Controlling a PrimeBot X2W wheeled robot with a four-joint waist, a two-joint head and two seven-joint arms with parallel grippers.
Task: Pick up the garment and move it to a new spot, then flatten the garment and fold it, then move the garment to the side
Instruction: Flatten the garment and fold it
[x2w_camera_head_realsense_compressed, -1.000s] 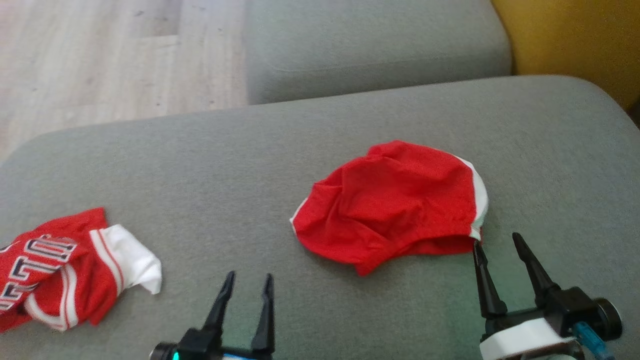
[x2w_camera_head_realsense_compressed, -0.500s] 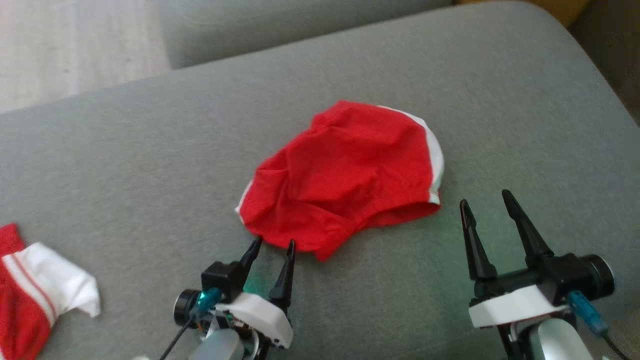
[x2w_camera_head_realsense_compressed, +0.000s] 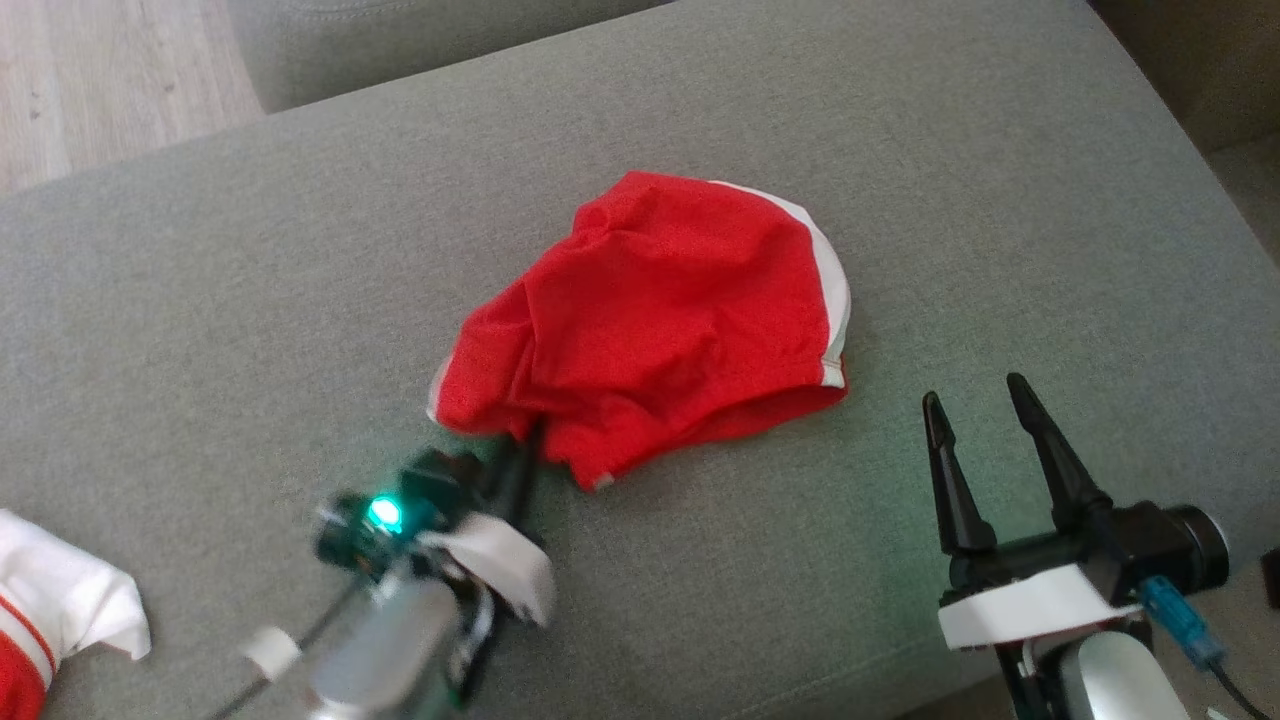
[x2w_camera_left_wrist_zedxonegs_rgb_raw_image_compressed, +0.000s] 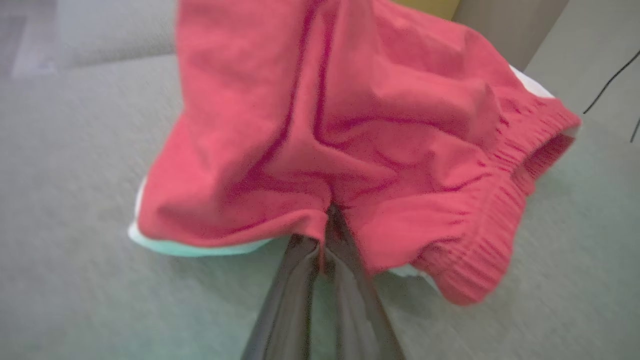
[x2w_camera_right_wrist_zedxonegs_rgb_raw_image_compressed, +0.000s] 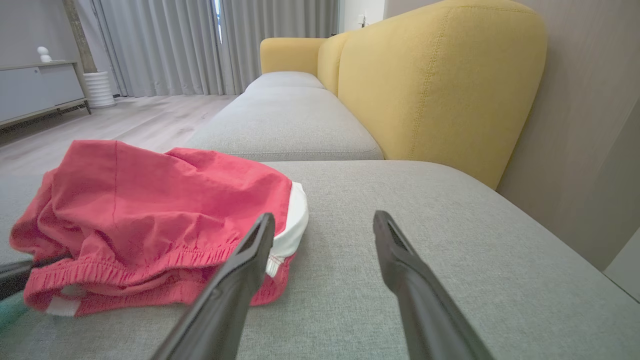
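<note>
Red shorts (x2w_camera_head_realsense_compressed: 660, 300), frame centre: left gripper (x2w_camera_head_realsense_compressed: 525, 442) pinches their lower-left hem; right gripper (x2w_camera_head_realsense_compressed: 975, 392) spread, idle. Recommend lifting slowly, confirming hold.

The grey upholstered seat cushion (x2w_camera_head_realsense_compressed: 950, 160) has a flat top and a rounded far edge. The red garment (x2w_camera_head_realsense_compressed: 660, 310), white-trimmed, lies crumpled near the middle of the cushion, its elastic waistband toward the near edge. A second garment (x2w_camera_head_realsense_compressed: 60, 610), white and red, lies at the near left corner, well apart from the first. A further cushion (x2w_camera_head_realsense_compressed: 400, 40), also grey, adjoins the far edge.
</note>
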